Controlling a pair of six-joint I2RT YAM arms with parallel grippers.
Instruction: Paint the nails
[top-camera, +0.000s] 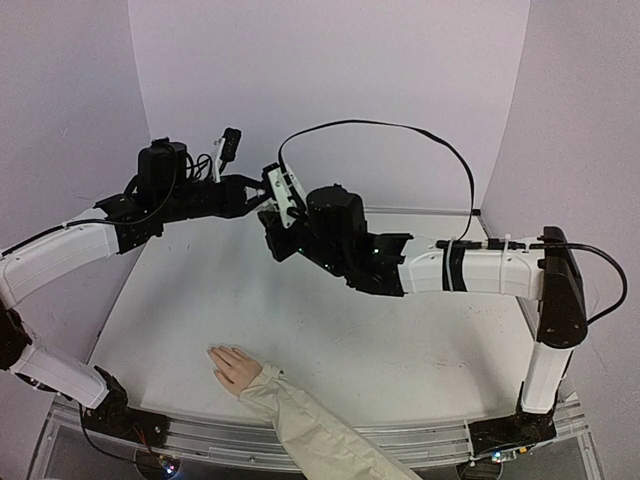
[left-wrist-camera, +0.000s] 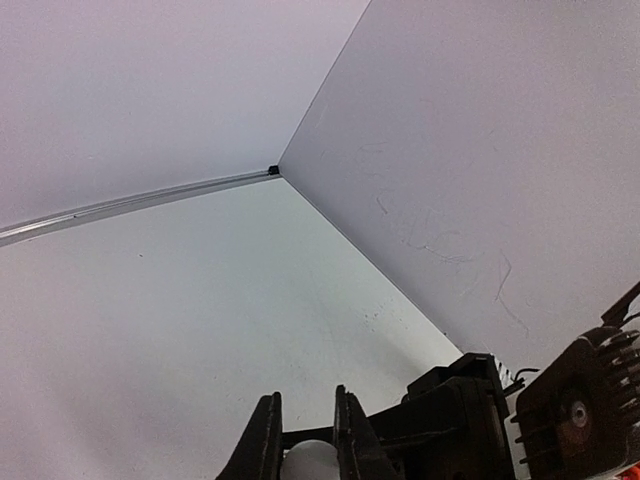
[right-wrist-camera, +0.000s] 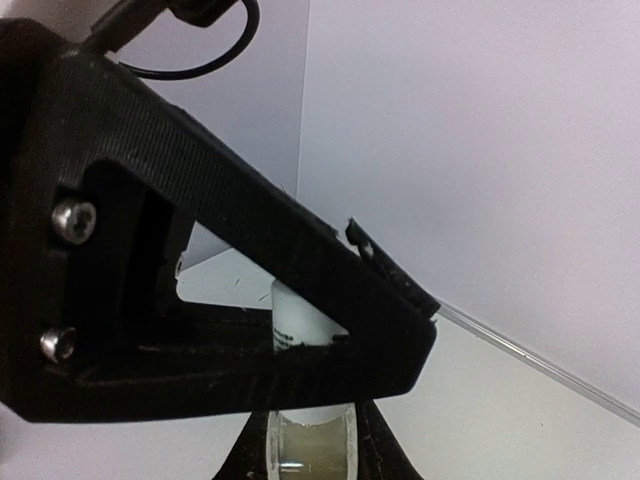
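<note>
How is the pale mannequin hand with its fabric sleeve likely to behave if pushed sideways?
The mannequin hand lies flat on the table, so it would probably slide rather than roll or tip. Its cream sleeve looks like creased fabric, so it would likely bunch or drag.

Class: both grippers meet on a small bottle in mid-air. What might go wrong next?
1. The left gripper pinches the white cap, the right gripper holds the small clear bottle above the table: a slip may spill it.
2. The pale pink mannequin hand lies far off at the near edge; paint could drip on the way.
</note>
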